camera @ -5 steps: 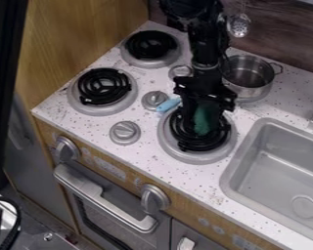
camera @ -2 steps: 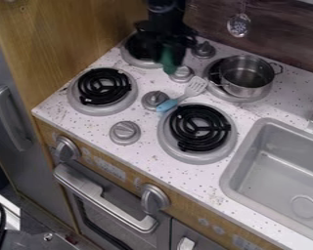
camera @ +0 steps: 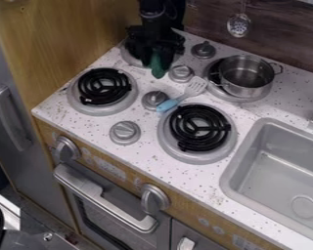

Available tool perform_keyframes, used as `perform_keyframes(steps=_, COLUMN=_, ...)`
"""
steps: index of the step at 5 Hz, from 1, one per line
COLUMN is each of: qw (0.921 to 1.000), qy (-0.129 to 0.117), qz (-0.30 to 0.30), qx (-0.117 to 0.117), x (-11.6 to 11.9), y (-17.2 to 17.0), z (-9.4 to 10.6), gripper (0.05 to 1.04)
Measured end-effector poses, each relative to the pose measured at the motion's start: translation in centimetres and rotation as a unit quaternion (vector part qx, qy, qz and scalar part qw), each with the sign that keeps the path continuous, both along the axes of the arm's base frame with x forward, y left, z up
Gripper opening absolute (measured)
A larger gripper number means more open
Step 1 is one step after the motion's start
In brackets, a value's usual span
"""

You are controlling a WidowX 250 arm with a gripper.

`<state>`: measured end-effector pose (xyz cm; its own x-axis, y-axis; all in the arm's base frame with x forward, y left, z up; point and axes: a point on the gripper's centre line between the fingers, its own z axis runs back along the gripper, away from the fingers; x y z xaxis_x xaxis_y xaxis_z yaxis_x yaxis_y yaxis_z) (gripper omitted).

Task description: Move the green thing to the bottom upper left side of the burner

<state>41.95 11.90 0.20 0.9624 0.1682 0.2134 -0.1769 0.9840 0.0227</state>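
The black gripper [camera: 155,53] hangs at the upper left of the stove, in front of the back-left burner [camera: 128,57], whose coil it mostly hides. The green thing [camera: 158,67] is held between its fingers, its lower end pointing down beside the knob nearest that burner. The upper part of the green thing is hidden by the gripper. Whether its lower tip touches the counter I cannot tell.
A front-left burner [camera: 103,87], a front-right burner [camera: 199,128] and several knobs stand around. A blue-handled spatula [camera: 169,105] lies between burners. The metal pot [camera: 246,77] sits on the back-right burner; the sink [camera: 283,180] is at right.
The gripper has carried the green thing from over the front-right burner up and left to the back-left burner. Most recently it moved slightly lower and left.
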Motion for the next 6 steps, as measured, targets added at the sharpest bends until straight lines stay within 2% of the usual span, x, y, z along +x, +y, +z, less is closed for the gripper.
perform_keyframes(steps=1, qw=0.9998, qy=0.016, qz=0.008, qx=-0.006, x=0.4, y=0.1, z=-2.1, gripper=0.548)
perform_keyframes(steps=2, qw=0.9997, qy=0.023, qz=0.007, qx=-0.001, x=1.0, y=0.5, z=-3.4, gripper=0.601)
perform_keyframes(steps=3, qw=0.9994, qy=0.032, qz=0.009, qx=-0.005, x=0.8, y=0.5, z=-3.6, gripper=0.774)
perform_keyframes(steps=4, qw=0.9993, qy=0.028, qz=0.015, qx=-0.018, x=0.4, y=-0.2, z=-3.1, gripper=0.991)
perform_keyframes(steps=5, qw=0.9995, qy=-0.008, qz=0.013, qx=-0.029, x=-0.1, y=-1.7, z=0.7, gripper=0.999)
perform_keyframes(steps=6, qw=0.9999, qy=0.012, qz=0.002, qx=0.003, x=-1.7, y=-2.7, z=3.5, gripper=0.999)
